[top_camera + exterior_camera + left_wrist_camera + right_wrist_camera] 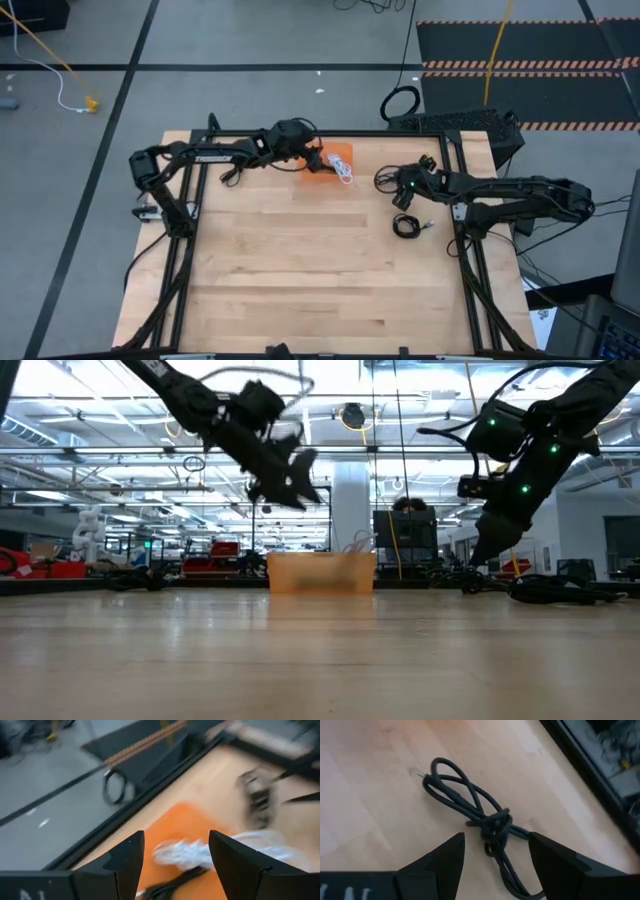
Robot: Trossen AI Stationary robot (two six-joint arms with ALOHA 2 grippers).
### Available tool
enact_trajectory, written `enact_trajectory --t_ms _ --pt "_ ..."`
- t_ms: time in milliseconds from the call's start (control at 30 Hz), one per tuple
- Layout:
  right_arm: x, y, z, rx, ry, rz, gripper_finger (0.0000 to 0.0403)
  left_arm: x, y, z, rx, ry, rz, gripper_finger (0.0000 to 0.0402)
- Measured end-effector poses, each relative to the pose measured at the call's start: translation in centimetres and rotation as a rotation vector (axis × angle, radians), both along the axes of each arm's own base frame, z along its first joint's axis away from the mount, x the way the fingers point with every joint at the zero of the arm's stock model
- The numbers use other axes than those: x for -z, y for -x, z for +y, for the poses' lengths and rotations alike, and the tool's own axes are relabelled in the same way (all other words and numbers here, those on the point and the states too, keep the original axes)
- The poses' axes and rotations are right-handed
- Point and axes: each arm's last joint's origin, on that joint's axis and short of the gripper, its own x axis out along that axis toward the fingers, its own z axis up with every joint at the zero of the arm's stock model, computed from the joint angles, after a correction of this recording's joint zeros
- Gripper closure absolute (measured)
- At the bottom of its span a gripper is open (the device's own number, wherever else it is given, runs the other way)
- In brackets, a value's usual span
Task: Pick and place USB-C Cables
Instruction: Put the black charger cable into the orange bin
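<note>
The orange bin [338, 158] lies near the table's far edge. In it are a white USB-C cable coil [345, 171] [186, 853] and a black one [169, 888]. My left gripper [317, 160] [175, 838] hovers open above the bin [320, 572], well clear of it [298, 482]. My right gripper [397, 186] [495, 838] is open and low over the table [480, 563], just short of a black knotted cable bundle [479, 814] [384, 178] lying flat on the wood. Another black coil [405, 225] lies nearer the table's near edge.
The black table frame rail [330, 133] runs just beyond the bin. A thick black loop of cable [401, 103] and a yellow cord [60, 70] lie on the floor beyond the table. Bare wood [300, 270] fills the near half of the table.
</note>
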Motion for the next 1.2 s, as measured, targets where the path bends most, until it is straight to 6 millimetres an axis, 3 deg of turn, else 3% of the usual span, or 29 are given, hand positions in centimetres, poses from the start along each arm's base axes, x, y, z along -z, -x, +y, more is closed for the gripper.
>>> enact_trajectory --t_ms 300,567,733,967,1200 --pt "1.0 -0.9 -1.2 0.005 -0.041 -0.037 0.0190 -6.3 1.3 -4.1 0.152 -0.089 -0.176 0.0179" --pt "2.8 -1.4 -3.2 0.026 -0.035 -0.010 0.0192 -9.6 2.4 -8.0 0.251 -0.111 -0.274 0.0179" --pt "3.8 -1.3 -4.4 0.085 -0.053 -0.010 0.0230 -10.0 2.3 -10.0 0.311 -0.102 -0.279 0.0179" --pt "4.3 -1.1 -4.9 0.150 -0.084 -0.021 0.0347 -9.7 2.0 -12.1 0.378 -0.078 -0.261 0.0179" --pt "3.2 -0.7 -4.6 0.163 -0.069 -0.068 0.0347 -8.9 2.0 -13.9 0.429 -0.044 -0.181 0.0179"
